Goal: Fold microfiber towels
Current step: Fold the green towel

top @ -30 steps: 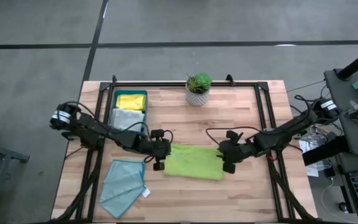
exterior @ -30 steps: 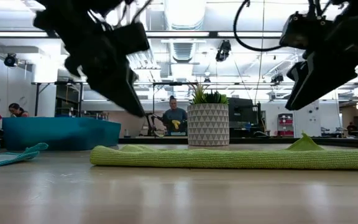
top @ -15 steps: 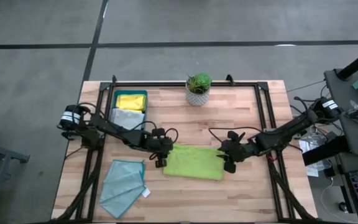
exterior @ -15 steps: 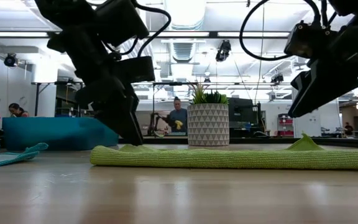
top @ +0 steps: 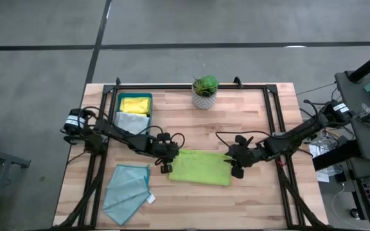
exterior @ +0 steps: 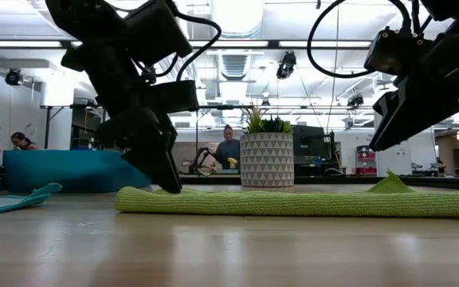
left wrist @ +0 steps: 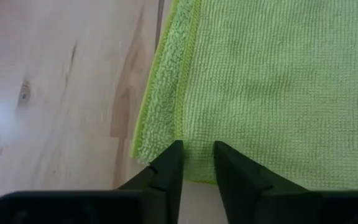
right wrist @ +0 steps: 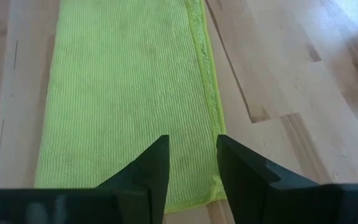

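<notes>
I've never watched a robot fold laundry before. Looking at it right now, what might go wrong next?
The left gripper sits low at one end of the folded lime green towel, where the layers look offset; it might pinch only one layer. The right gripper hangs above the other end, so an uneven lift could skew the fold. A dragged towel might also slide toward the light teal towel.

The right hand [right wrist: 191, 163], fingers parted, hovers above the lime green towel [right wrist: 126, 99] lying flat on the worktop [right wrist: 291, 74].
</notes>
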